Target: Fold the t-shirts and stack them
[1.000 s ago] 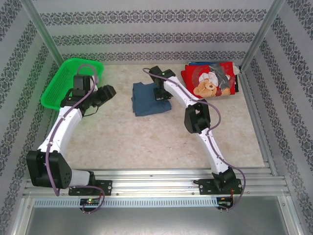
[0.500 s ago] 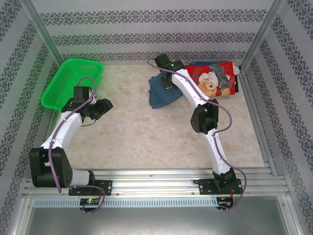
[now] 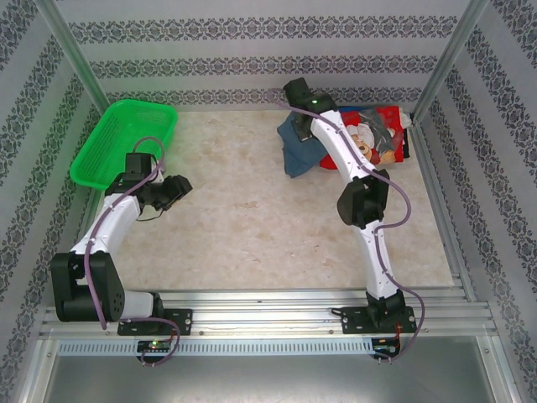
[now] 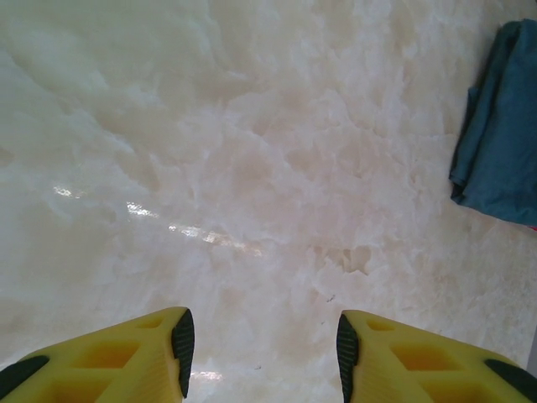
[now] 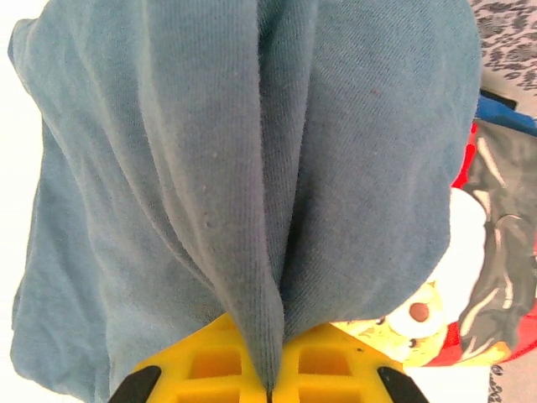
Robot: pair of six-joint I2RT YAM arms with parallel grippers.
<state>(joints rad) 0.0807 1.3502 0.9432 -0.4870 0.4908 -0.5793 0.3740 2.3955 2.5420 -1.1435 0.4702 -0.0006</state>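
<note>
1. The right tool is clamped on a pinched ridge of the slate-blue tee. The cloth hangs ahead of its jaws in a loose, bunched bundle. Whether the lowest hem touches the surface cannot be told.
2. The red teddy-bear shirt lies flat just to the right of this tool, partly behind the hanging cloth. The step in hand looks to be bringing the tee onto that shirt to stack it.
3. To do it well, the tool should travel high enough for the drooping hem to clear the red shirt's near edge. A dragging hem could push that shirt askew.
4. Over the stack, a slow descent would let the hanging end land first and the rest lay down after it. The jaws should part only once the cloth's weight rests there, because a bunched tee dropped early would land crumpled.
5. The left tool hovers over bare surface with its jaws apart and nothing between them. The tee is well ahead of it, to its right.
</note>
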